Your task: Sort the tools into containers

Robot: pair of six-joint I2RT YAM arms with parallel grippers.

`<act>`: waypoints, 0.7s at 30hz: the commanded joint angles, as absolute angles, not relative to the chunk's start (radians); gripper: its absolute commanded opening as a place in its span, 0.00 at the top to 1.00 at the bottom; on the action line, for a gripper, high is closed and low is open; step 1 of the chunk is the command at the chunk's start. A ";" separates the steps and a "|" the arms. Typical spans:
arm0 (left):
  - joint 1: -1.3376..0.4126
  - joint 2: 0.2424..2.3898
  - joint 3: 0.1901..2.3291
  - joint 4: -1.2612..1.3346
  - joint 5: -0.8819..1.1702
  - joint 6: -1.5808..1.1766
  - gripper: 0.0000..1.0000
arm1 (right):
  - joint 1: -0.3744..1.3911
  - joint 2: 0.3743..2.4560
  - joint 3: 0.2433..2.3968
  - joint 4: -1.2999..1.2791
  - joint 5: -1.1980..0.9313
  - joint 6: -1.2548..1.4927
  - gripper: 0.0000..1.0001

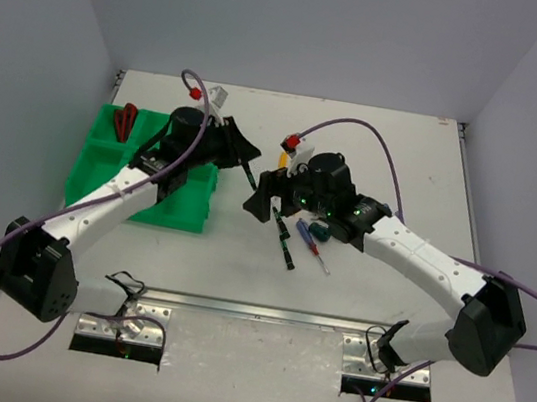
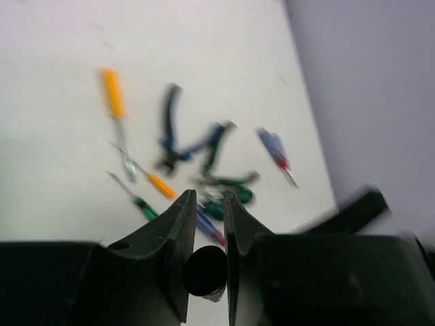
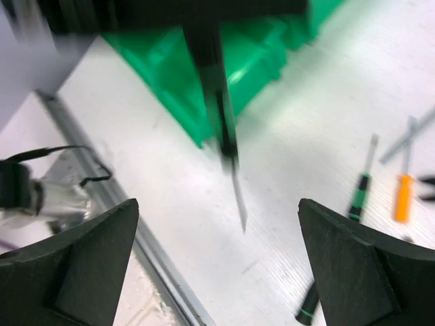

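The desk is carrying the green bin tray on its left side, with red-handled pliers lying in a far compartment. The left pincer is clamping the round black handle of a screwdriver, whose shaft is slanting tip-down just off the tray's right edge. The right pincer is standing wide apart, holding nothing and facing that shaft. Loose tools are lying beside it. The tray is sitting just left of the held screwdriver, so the left arm is looking better placed to deliver it.

The left arm covers much of the green bin, and the blurred tools number perhaps ten.
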State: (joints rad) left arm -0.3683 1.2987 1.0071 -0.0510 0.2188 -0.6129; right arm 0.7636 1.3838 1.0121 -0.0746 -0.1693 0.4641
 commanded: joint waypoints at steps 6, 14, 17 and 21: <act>-0.001 1.658 1.508 -0.460 -0.539 -0.436 1.00 | 0.744 1.198 0.897 -0.181 0.070 0.456 0.01; 0.071 1.949 1.753 -0.442 -0.477 -0.404 1.00 | 0.743 1.127 0.777 -0.136 -0.054 0.497 0.01; 0.071 1.992 1.786 -0.475 -0.464 -0.418 1.00 | 0.744 1.117 0.767 -0.141 -0.028 0.485 0.01; 0.069 2.012 1.760 -0.502 -0.419 -0.435 0.81 | 0.744 1.141 0.788 -0.188 0.091 0.451 0.01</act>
State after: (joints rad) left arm 0.0769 2.0295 1.7298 -0.4724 -0.4518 -0.4266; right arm 0.7422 1.1489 0.7658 -0.1927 -0.0039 0.4773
